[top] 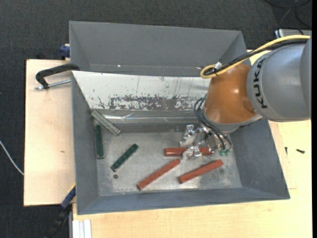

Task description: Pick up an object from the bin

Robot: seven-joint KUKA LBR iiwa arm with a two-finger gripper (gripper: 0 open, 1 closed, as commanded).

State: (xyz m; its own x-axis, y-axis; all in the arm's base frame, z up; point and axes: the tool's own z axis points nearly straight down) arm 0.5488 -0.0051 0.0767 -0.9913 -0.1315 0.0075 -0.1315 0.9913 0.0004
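My gripper (192,143) is low in the bin's right half, below the orange wrist cover, and its metal fingers stand apart, open. A short red stick (173,151) lies flat on the floor, and its middle runs under the lower fingertip (194,152); I see nothing clamped between the fingers. Just in front lie two more red sticks, one slanting at the centre (158,174) and one to the right (200,171).
On the left of the floor lie a dark green stick (99,142) along the wall, a second green stick (124,156) at a slant, and a grey bar (105,122) near the back left corner. The arm's bulk covers the right back of the bin.
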